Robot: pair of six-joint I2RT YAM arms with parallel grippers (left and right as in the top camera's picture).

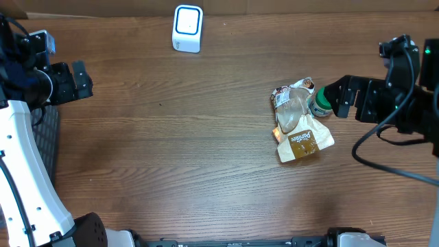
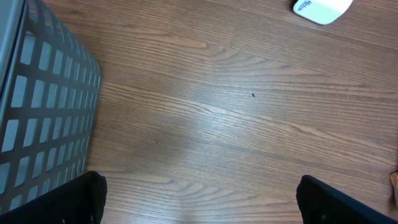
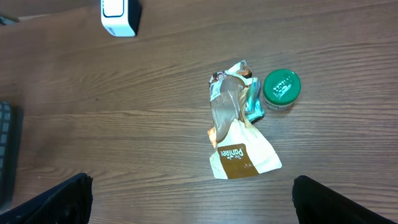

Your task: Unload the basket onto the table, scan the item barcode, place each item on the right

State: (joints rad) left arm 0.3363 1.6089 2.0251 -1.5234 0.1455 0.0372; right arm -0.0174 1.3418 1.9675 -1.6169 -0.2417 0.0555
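A white and brown snack packet [image 1: 304, 143] lies right of centre with a crumpled clear wrapper [image 1: 291, 110] on its upper end. A small green-lidded jar [image 1: 319, 103] stands touching the wrapper's right side. The white barcode scanner [image 1: 187, 28] stands at the far edge. My right gripper [image 1: 339, 99] is open just right of the jar and holds nothing. In the right wrist view the packet [image 3: 244, 159], the jar [image 3: 281, 88] and the scanner [image 3: 119, 15] lie ahead of the open gripper [image 3: 193, 202]. My left gripper [image 1: 81, 81] is open at the far left, over bare wood [image 2: 199, 205].
A grey slotted basket [image 2: 43, 112] stands at the table's left edge, close beside my left gripper, and shows in the overhead view as a dark grid [image 1: 46, 137] behind the arm. The scanner's corner [image 2: 320, 9] shows at the top right of the left wrist view.
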